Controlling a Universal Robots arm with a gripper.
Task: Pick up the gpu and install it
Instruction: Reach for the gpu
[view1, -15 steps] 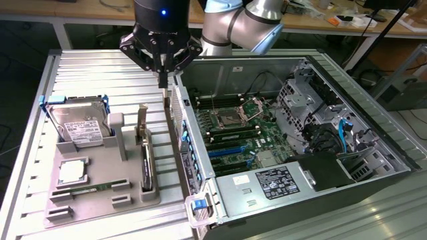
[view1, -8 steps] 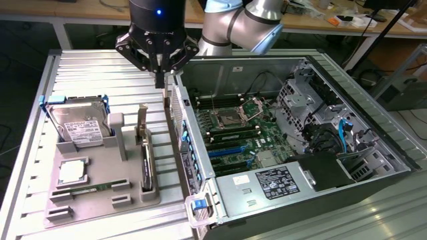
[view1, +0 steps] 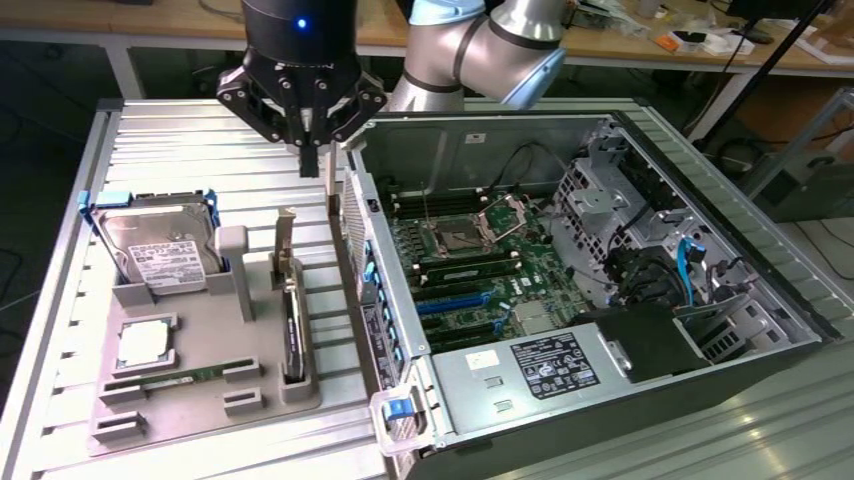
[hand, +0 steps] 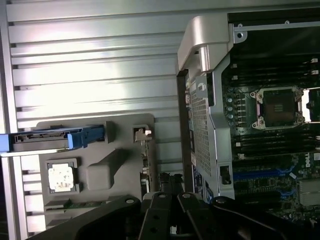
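**A:** Item: gpu (view1: 292, 340). Location?

**B:** On edge in a slot of the grey tray (view1: 200, 405), silver bracket at its twelve o'clock end. In the exterior view it sits at six o'clock of the gripper (view1: 310, 160), with the hard drive (view1: 160, 245) at its ten and the open computer case (view1: 494, 118) at its three.

**A:** Gripper condition?

**B:** Fingers pressed together, nothing between them. It hangs above the card, apart from it.

**A:** Handling?

**B:** Probably light, stiff and fragile. Best pinched on the bare upper edge near the bracket, avoiding components and connector.
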